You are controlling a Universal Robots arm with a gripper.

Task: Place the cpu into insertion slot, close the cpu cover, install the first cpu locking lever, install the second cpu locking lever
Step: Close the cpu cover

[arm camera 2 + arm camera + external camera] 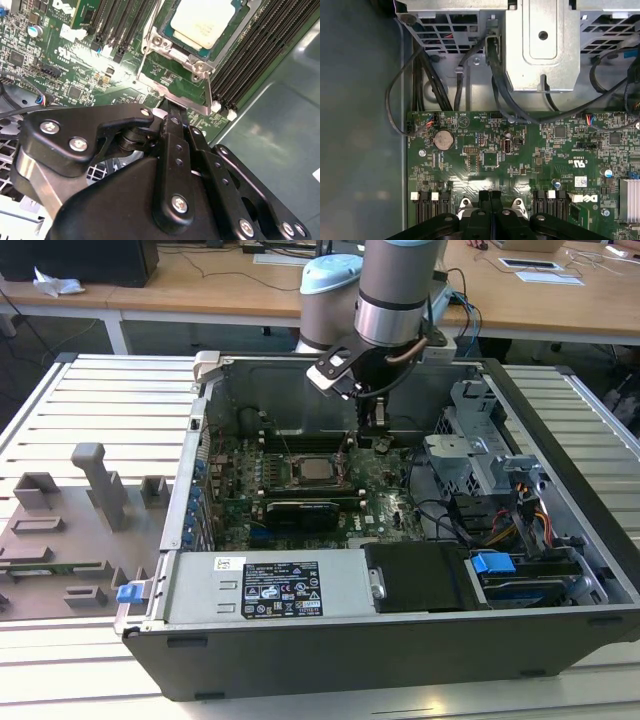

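**While the cpu sits in the insertion slot, the gripper hangs just beside it**

Since people always ask for counts, here goes: one arm, one gripper, and one open computer case lying on the slatted desk. One cpu, pale silver top up, rests flat in the one insertion slot in the middle of the green motherboard. One cpu cover, the silver frame, lies around the chip with the top showing through its window. It looks flat down to me, but I can't swear to it. Two thin wires run along the socket in the second wrist view, one lever on one side and the other lever opposite. I can't tell if either is hooked.

The gripper is down inside the case, just to the exterior view's right of the slot. In the first wrist view its two fingers are pressed together with only a thin seam, and I can't see anything between them. In the second wrist view the tips sit right at the socket's silver metalwork; touching or not, I can't tell.

Other bits:
- long black memory slots on both sides of the socket
- one coin cell
- a bunch of black cables
- two blue tabs, one at the near left corner of the case and one at the near right in the exterior view
- grey plastic blocks on the desk at the exterior view's left
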